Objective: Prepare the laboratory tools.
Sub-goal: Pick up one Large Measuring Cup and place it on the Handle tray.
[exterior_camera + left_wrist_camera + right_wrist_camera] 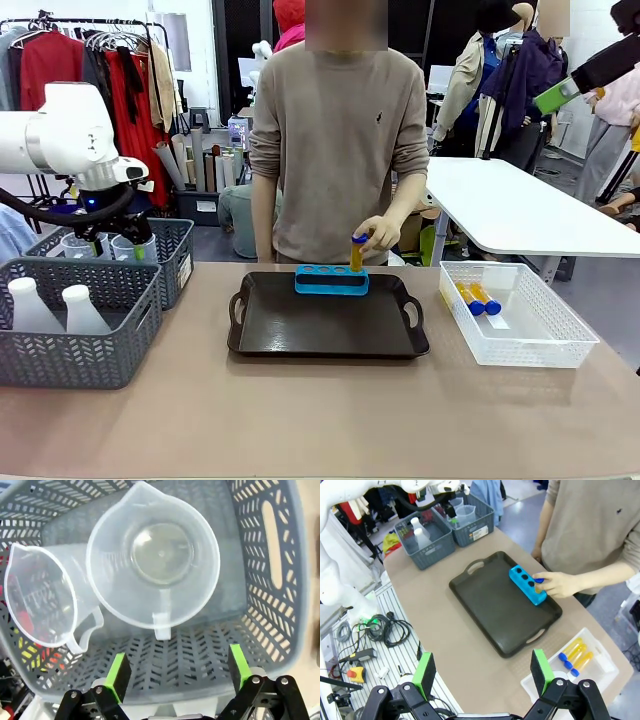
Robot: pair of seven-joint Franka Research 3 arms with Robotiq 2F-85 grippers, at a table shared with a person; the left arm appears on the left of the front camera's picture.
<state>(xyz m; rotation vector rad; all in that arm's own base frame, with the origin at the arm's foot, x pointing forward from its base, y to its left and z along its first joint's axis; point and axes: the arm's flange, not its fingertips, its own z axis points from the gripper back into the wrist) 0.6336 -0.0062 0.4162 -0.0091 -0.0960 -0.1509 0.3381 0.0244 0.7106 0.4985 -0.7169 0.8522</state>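
Left gripper (177, 670) is hovering over a beaker (155, 560), jaws wide open; right gripper (484, 667) jaws gaping too, person's hand (378, 235) holding a tube (357, 252).

The table's (320, 425) near edge is bare from left corner to right. At the tray's (330, 335) far edge, the person's hand (377, 235) and the blue rack (331, 281) stand in the way. 2 beakers (155, 560) crowd the far-left grey basket (280, 580).
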